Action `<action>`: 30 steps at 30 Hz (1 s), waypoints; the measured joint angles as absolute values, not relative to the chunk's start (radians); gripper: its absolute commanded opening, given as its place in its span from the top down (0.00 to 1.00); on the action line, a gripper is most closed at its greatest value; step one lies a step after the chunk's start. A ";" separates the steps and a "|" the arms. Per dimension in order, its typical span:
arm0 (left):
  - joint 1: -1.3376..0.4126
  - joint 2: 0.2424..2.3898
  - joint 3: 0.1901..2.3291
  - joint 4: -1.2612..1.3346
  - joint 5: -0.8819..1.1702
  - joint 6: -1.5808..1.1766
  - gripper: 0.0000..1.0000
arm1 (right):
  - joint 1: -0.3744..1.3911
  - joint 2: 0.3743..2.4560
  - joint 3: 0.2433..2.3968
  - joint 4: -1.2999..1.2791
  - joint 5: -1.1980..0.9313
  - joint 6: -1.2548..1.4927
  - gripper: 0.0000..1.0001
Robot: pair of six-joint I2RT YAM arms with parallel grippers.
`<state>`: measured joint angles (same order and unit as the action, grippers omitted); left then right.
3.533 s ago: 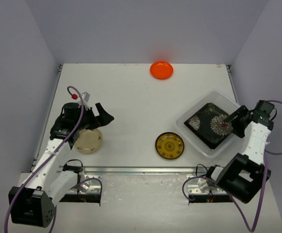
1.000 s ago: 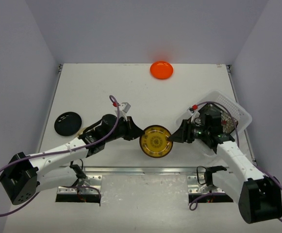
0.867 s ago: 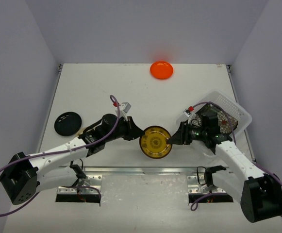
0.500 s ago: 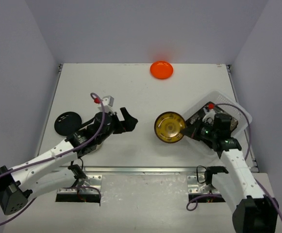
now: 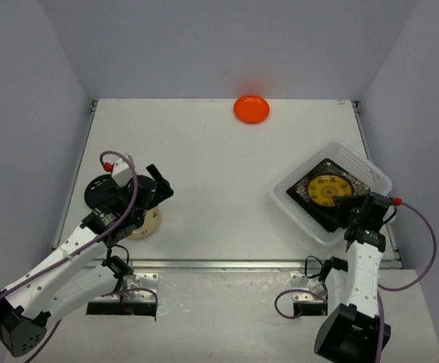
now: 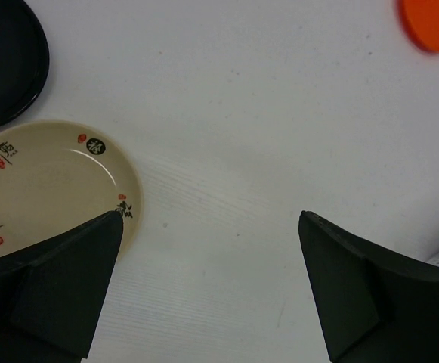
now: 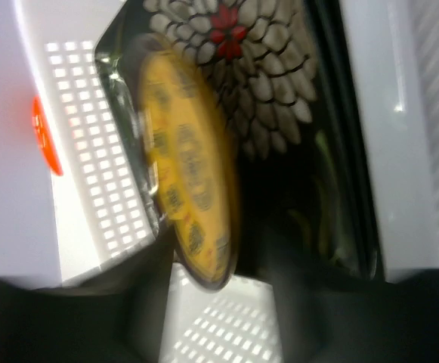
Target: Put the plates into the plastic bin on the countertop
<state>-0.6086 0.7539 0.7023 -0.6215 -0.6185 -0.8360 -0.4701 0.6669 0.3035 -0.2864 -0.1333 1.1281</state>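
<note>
Far left, a black disc (image 5: 92, 193) lies flat on the countertop (image 5: 219, 162). Just beside it is the cream plate (image 6: 49, 178), half hidden under the left arm in the overhead view. The left gripper (image 5: 159, 187) hangs over that spot, jaws spread as wide as they go, nothing between them. In the wrist view one finger (image 6: 53, 287) overlaps the cream plate's rim, but I can't tell whether it touches. Up at the far edge, the orange plate (image 5: 251, 108) sits alone, well apart from everything else. Over to the right, the plastic bin (image 5: 351, 160) lies at an angle on the countertop. Inside it the yellow-patterned plate (image 5: 326, 189) is tipped up over a black flowered square plate (image 7: 257, 68). The right gripper (image 5: 349, 210) is at the bin's near corner, close to the yellow-patterned plate. Its wrist view is badly blurred, but those jaws are parted, not pinching.
</note>
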 measured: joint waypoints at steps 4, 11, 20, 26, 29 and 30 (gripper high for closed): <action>-0.591 0.785 0.678 -0.642 -0.603 -0.847 0.00 | -0.467 0.715 0.331 -0.223 -0.109 1.137 0.01; -0.510 0.940 0.679 -0.687 -0.572 -0.962 0.00 | -0.471 0.674 0.446 -0.288 -0.226 1.023 0.01; -0.280 1.108 0.679 -0.787 -0.493 -1.201 0.00 | -0.410 0.682 0.689 -0.379 -0.550 0.822 0.01; -0.273 1.109 0.685 -0.951 -0.510 -1.386 0.00 | -0.366 0.675 0.666 -0.411 -0.622 0.741 0.01; -0.273 1.070 0.663 -0.997 -0.507 -1.428 0.00 | -0.362 0.692 0.651 -0.414 -0.650 0.724 0.01; -0.273 1.054 0.656 -1.009 -0.507 -1.436 0.00 | -0.361 0.702 0.648 -0.412 -0.659 0.720 0.01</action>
